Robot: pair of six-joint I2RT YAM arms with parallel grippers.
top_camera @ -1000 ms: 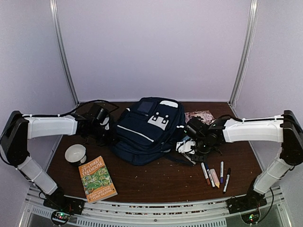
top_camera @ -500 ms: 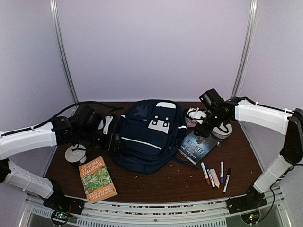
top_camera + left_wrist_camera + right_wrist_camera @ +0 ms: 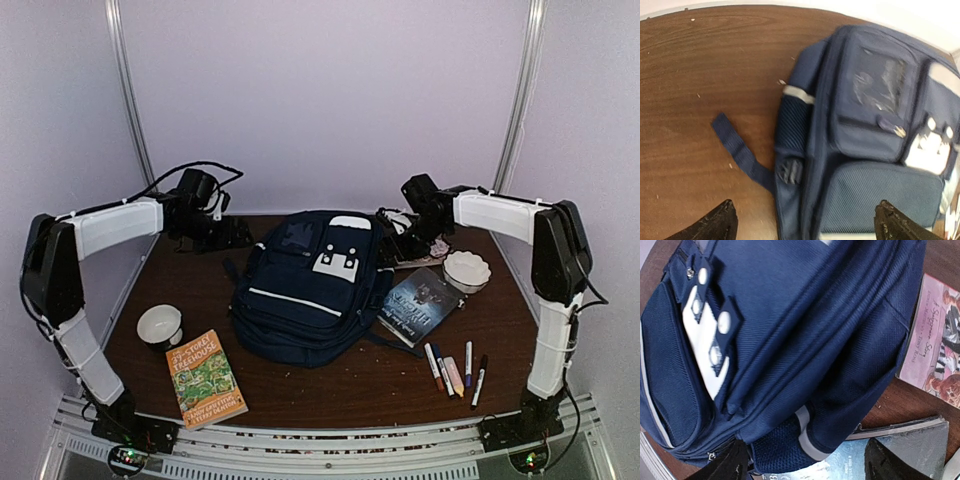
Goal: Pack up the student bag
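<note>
- The bag [image 3: 310, 290] lies flat in the middle of the table [image 3: 330, 395], front pocket up. No zip looks open in any view and no lining shows.
- Nothing can be seen inside it, so the packing looks barely begun, if at all.
- Lying outside on the table are a green book [image 3: 205, 378] and a bowl [image 3: 160, 325] to the bag's left. A dark book [image 3: 421, 305], a second bowl [image 3: 466, 270] and some markers [image 3: 455, 372] are to its right. A pink book [image 3: 935, 365] is just beside its top corner.
- The left gripper [image 3: 802, 220] hovers over the bag's left side, jaws wide, holding nothing.
- The right gripper [image 3: 807, 460] hangs over the bag's right side near the dark book, jaws also spread and empty.
- Left to do, most likely: open the main compartment, load the loose items, zip up.
</note>
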